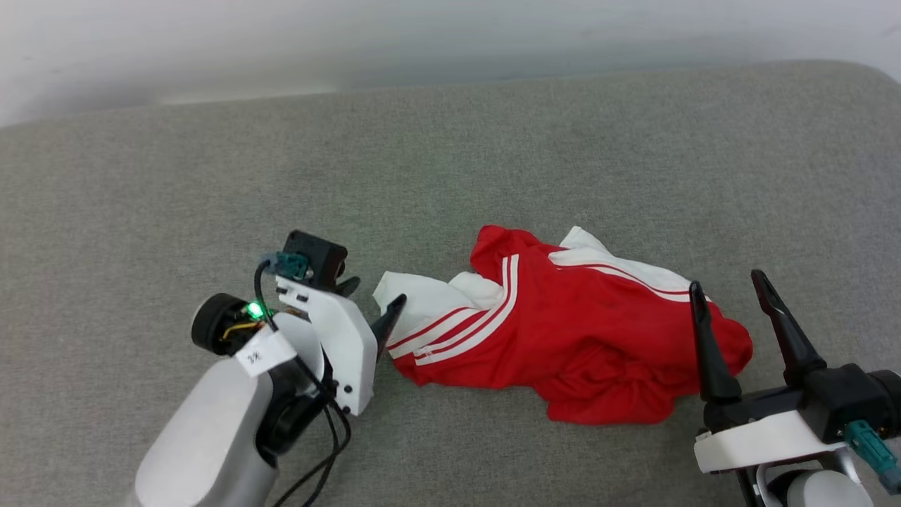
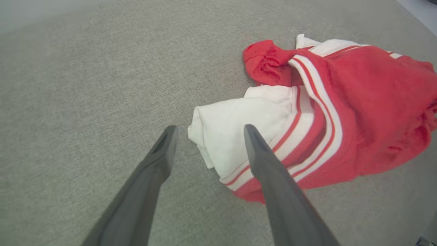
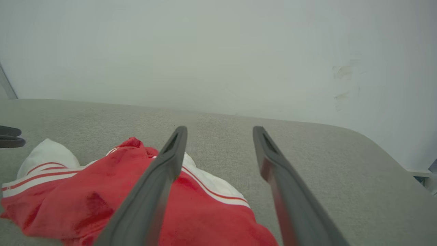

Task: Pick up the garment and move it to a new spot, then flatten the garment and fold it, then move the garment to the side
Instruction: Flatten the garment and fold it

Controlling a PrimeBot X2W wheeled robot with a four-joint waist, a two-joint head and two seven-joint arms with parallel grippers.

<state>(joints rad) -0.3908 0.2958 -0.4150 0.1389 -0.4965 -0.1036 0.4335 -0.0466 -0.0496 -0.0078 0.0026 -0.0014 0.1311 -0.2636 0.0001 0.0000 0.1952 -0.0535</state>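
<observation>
The garment lies crumpled on the grey fabric surface, red with white sleeves and red-and-white striped trim. My left gripper is at its left end, open, fingers angled down. In the left wrist view the left gripper straddles the corner of a white sleeve of the garment. My right gripper stands open at the garment's right end with nothing between its fingers. In the right wrist view the right gripper hovers above the garment, whose edge lies under the left finger.
A pale wall runs along the far edge of the surface. The surface's far right corner is rounded. Bare grey fabric stretches behind and to the left of the garment. The left gripper's fingertips show at the far left of the right wrist view.
</observation>
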